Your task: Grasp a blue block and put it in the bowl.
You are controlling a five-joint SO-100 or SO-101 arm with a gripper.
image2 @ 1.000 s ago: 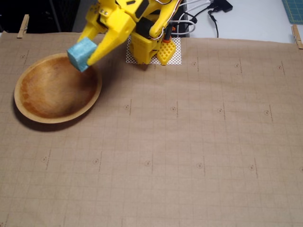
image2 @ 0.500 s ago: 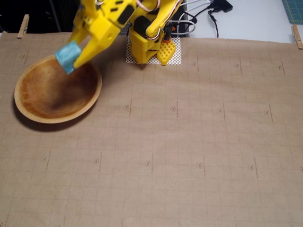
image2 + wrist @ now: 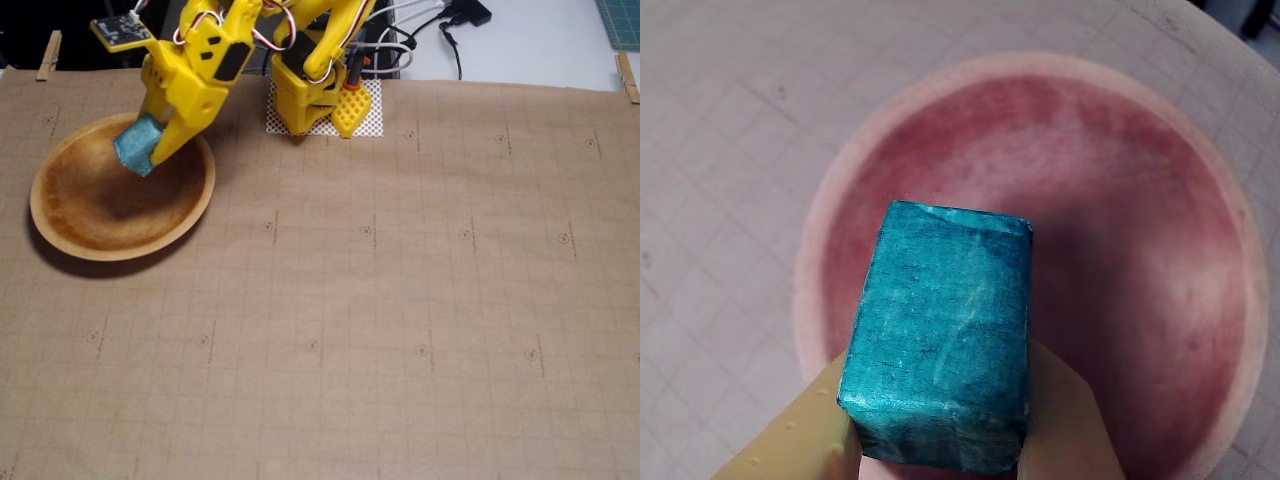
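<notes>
My yellow gripper (image 3: 142,150) is shut on the teal-blue block (image 3: 137,146), holding it in the air over the far side of the round wooden bowl (image 3: 60,235) at the left of the fixed view. In the wrist view the blue block (image 3: 940,335) fills the lower middle, pinched between two yellow fingers (image 3: 1065,420), with the bowl (image 3: 855,165) spread out below it. The bowl's inside looks bare.
Brown gridded paper (image 3: 400,300) covers the table. The yellow arm base (image 3: 305,95) stands on a dotted patch at the back, with cables (image 3: 430,25) behind it. Wooden clothespins (image 3: 47,55) clip the paper's far corners.
The gripper has carried the block leftward and downward, from above the bowl's right rim to a spot over its inside. The block stays gripped throughout.
</notes>
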